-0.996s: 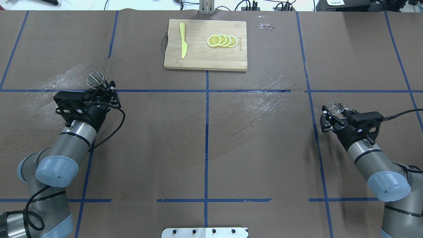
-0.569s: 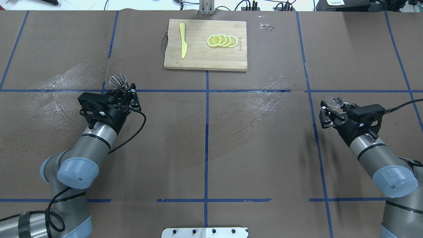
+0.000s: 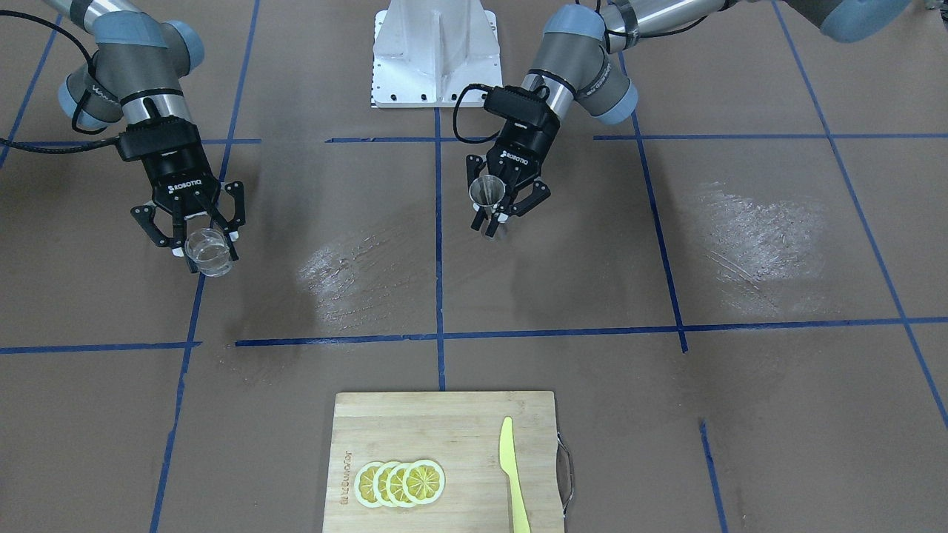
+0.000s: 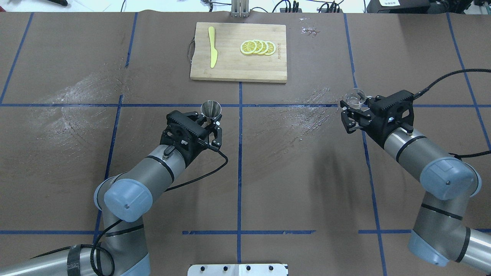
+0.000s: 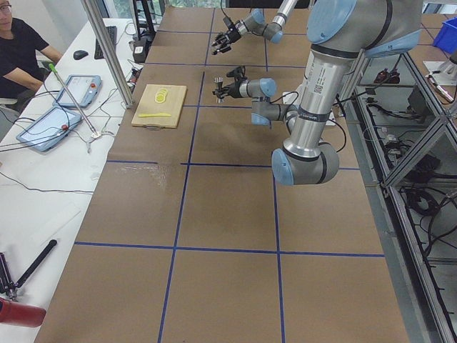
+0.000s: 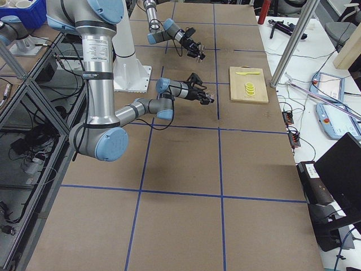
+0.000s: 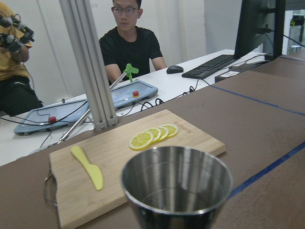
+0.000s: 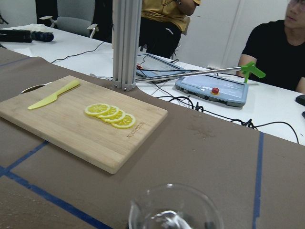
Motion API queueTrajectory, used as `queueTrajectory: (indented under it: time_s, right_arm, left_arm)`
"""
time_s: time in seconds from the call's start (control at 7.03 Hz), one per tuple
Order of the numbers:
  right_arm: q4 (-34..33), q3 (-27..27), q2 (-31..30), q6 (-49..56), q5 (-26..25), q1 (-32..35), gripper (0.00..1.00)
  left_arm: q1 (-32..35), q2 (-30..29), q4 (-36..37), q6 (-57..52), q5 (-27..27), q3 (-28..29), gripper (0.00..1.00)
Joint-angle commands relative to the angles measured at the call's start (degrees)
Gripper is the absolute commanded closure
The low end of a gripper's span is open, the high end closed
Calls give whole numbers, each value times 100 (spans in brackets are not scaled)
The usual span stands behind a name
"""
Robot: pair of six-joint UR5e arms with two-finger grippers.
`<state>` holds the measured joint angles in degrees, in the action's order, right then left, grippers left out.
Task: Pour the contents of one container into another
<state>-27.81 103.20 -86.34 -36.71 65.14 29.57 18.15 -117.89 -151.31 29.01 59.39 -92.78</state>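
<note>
glass (image 3: 209,254) within right gripper's (image 3: 205,245) jaws

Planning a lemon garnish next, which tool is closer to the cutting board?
Left. The left tool, holding the jigger, is just short of the cutting board's near edge; the right tool, with the glass, is farther off beyond its right side.

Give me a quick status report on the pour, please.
Left gripper shut on jigger, upright. Right gripper shut on glass, upright, well apart from jigger. Pour not begun. Cutting board lies outside the gap.
</note>
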Motion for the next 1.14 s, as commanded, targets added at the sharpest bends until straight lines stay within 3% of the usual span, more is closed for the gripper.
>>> queueTrajectory:
  time_s: [0.0,0.14,0.43,0.85,1.0]
  right_arm:
    - [-434,287,231,513,1093,373,100]
    - [-453,315,267,646,1097,357,100]
    - [-488,472,346,674,1089,305,100]
    - [-2582,1245,1186,1302,1159,50,100]
    - [-2902,1316,1338,1359,1141,6,100]
  left_arm:
    - [257,-242,-4,-27,1367,31,100]
    - [337,-426,5,-36,1757,206,100]
    - [338,-971,-4,-27,1769,943,100]
    - [338,-972,-30,-27,1875,1095,100]
    - [338,-972,-30,-36,1883,1104,100]
